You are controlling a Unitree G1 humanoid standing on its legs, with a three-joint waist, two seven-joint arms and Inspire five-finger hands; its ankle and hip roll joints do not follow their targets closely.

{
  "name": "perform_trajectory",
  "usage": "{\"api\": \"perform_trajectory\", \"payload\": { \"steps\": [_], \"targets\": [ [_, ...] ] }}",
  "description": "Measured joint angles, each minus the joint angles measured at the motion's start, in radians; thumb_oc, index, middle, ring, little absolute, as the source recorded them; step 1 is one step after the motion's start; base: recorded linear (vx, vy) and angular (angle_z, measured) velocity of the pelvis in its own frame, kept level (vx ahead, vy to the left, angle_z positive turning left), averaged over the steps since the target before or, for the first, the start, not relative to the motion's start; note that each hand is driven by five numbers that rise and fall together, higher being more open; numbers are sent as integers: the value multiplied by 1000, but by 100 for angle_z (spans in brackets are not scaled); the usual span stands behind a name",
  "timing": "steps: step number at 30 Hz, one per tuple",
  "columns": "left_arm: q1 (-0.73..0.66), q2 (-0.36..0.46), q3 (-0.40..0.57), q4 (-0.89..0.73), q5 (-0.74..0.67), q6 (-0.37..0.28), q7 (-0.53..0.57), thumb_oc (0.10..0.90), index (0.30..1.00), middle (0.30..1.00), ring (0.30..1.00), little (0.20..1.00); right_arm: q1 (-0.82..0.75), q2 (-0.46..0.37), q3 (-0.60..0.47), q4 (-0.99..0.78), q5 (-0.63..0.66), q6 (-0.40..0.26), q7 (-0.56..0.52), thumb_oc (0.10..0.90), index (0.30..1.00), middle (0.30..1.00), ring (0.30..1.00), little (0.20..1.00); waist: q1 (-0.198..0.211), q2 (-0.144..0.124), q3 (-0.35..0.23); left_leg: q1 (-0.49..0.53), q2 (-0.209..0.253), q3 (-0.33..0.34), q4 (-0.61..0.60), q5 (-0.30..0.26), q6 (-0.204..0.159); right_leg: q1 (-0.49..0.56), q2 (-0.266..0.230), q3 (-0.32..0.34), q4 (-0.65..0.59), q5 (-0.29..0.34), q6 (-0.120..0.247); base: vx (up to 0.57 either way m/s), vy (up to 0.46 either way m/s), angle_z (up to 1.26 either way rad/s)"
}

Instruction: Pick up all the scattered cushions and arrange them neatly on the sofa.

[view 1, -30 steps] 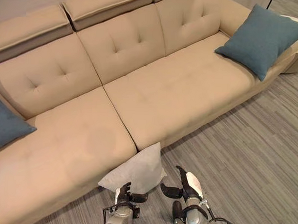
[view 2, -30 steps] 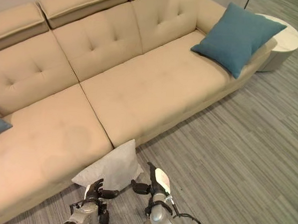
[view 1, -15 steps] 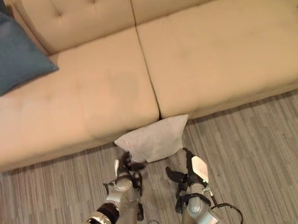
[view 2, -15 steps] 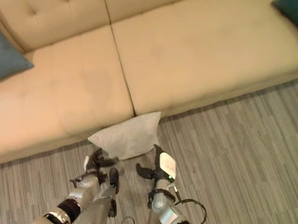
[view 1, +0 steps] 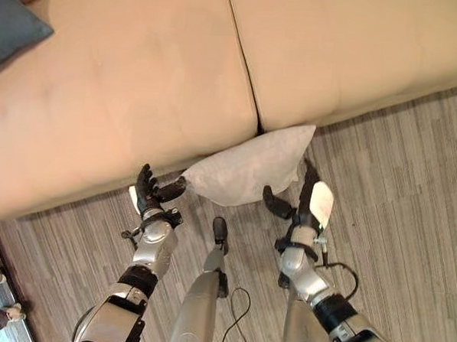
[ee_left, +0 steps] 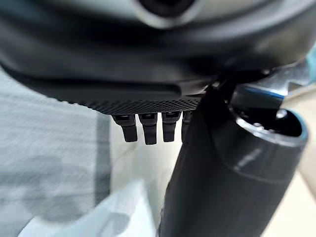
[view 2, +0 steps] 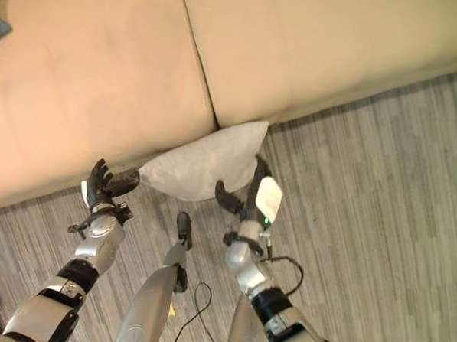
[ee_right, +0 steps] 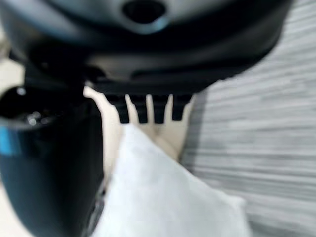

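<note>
Both hands now flank the white cushion (view 1: 248,169): left hand (view 1: 147,191) and right hand (view 1: 307,204), fingers released, closer than before.

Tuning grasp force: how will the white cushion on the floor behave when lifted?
The white cushion looks soft and plump, so it will probably squash under the fingers. Its corners taper thin, so it may droop if held by one edge. Left hand and right hand flank it, open; a two-sided squeeze seems safest.

The sofa (view 1: 142,67) is smooth, matt beige upholstery. The white cushion (view 1: 248,170) is finely woven matt cloth. The floor (view 1: 411,196) is grey, streaked, wood-look planking with a dull finish.
</note>
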Motion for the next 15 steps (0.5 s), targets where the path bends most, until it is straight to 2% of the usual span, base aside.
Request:
{"api": "perform_trajectory", "payload": {
  "steps": [5,8,10,11,12,13,14,15],
  "targets": [
    [-4,-92,1,41,-1,12,0,800,900,900,900,900,13,-6,-11,-17,36,-28,-7,800,900,900,900,900,-16,-5,3,23,1,3,0,0,0,21,2,5,0,0,0,13,-2,-2],
    [27,-104,3,42,-2,13,-2,800,900,900,900,900,69,-12,-4,9,115,-55,51,800,900,900,900,900,-21,-14,5,80,2,1,-1,-1,1,85,5,3,-8,0,0,7,-27,2],
    [54,-100,-7,39,-1,13,-16,800,900,900,900,900,63,-25,64,101,135,-55,107,800,900,900,900,900,-32,-19,7,118,5,1,-7,-1,0,127,9,0,-18,0,0,147,-91,2],
    [70,-97,-28,39,1,14,-28,800,900,900,900,900,57,-45,139,170,134,-50,177,800,900,900,900,900,-27,-23,5,145,7,0,-5,-1,1,157,11,-2,-23,0,0,179,-167,4],
    [101,-96,-7,1,12,39,-76,800,900,900,900,900,81,-107,121,109,231,-43,393,800,900,900,900,900,-39,-35,0,162,17,4,4,-15,-37,171,12,1,0,-23,-9,105,-149,15],
    [118,-110,16,-17,33,46,-137,800,900,900,900,900,118,-226,115,54,340,-86,606,800,900,900,900,900,-26,-37,-4,159,8,-6,21,-39,-26,165,5,1,28,-43,7,0,-114,14],
    [128,-90,9,-15,49,44,-179,800,900,900,900,900,129,-351,70,131,385,-168,788,800,900,900,900,900,3,-49,-21,169,11,-7,25,-36,-27,176,3,1,26,-45,9,3,-83,11],
    [147,-92,5,1,64,42,-198,800,900,900,900,900,98,-405,61,206,377,-165,829,800,900,900,900,900,9,-59,-34,167,15,-9,32,-36,-27,182,8,-2,25,-40,2,2,-105,6]
  ]
}}
